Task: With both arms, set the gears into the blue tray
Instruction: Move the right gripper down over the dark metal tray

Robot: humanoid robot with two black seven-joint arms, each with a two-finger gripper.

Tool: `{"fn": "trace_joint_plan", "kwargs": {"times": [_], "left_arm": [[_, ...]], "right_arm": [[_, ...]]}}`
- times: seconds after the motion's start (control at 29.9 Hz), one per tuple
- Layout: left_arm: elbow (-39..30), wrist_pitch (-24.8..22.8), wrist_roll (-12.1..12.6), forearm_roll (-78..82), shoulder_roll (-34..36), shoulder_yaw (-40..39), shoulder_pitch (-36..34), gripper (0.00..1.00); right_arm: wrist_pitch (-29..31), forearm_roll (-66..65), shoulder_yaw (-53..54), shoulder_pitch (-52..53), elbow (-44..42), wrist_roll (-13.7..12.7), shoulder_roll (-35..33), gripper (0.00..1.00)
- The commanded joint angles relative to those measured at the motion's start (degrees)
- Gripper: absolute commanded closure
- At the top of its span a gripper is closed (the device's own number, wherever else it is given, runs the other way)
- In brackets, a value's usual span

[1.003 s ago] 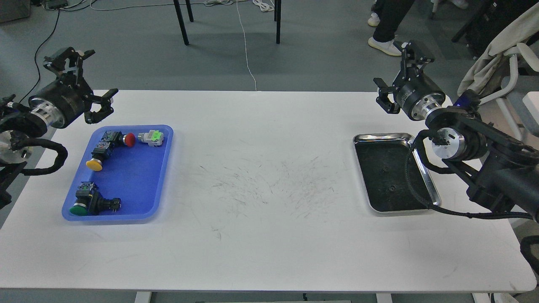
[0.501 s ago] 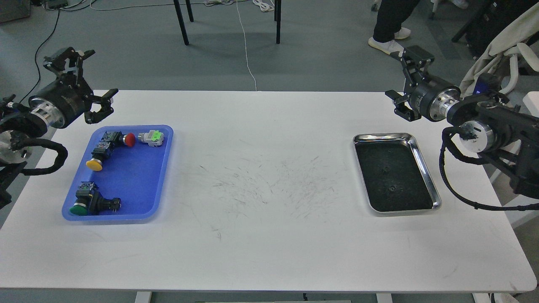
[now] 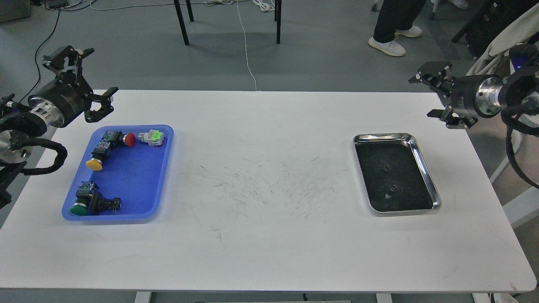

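Observation:
Two tiny black gears lie on the dark floor of the steel tray [image 3: 423, 166] at the right: one gear [image 3: 385, 169] near its middle, the other gear [image 3: 392, 189] closer to me. The blue tray [image 3: 139, 176] sits at the table's left and holds several push-button switches. My left gripper [image 3: 90, 80] hovers open above the table's far left corner, just behind the blue tray, empty. My right gripper [image 3: 433, 94] hangs open at the far right edge, up and to the right of the steel tray, nothing between its fingers.
Switches with a red cap [image 3: 129, 139], a yellow cap [image 3: 94, 164] and a green cap [image 3: 78, 209] lie in the blue tray, with a grey-green one [image 3: 152, 137]. Scuffed white table [image 3: 261, 185] between the trays. A person's legs [image 3: 391, 25] and chair legs stand beyond the far edge.
My right arm has swung right and back, away from the steel tray, its gripper now near the table's far right corner. The left arm has stayed still. The person behind has stepped.

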Motion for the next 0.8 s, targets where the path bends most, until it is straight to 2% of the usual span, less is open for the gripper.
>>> {"fn": "trace_joint_plan", "kwargs": {"times": [0.0, 0.1, 0.4, 0.53, 0.77], "left_arm": [[0.0, 0.0, 0.0, -0.1, 0.0, 0.0, 0.1, 0.01], [0.0, -0.1, -0.1, -0.2, 0.0, 0.0, 0.1, 0.01], [0.0, -0.1, -0.1, -0.2, 0.0, -0.1, 0.1, 0.01], [0.2, -0.1, -0.1, -0.2, 0.0, -0.1, 0.1, 0.01], [0.2, 0.0, -0.1, -0.3, -0.3, -0.7, 0.1, 0.01]], "right_arm": [[-2.3, -6.0, 0.1, -0.4, -1.8, 0.8, 0.8, 0.01], [-4.7, -8.8, -0.1, -1.1, -2.3, 0.8, 2.1, 0.02], [-3.4, -23.4, 0.0, -1.1, -1.3, 1.2, 5.4, 0.05], [0.7, -28.3, -0.1, -1.2, 0.3, 5.1, 5.6, 0.04], [2.1, -44.8, -1.1, -3.1, 0.1, 8.1, 7.3, 0.05]]}}
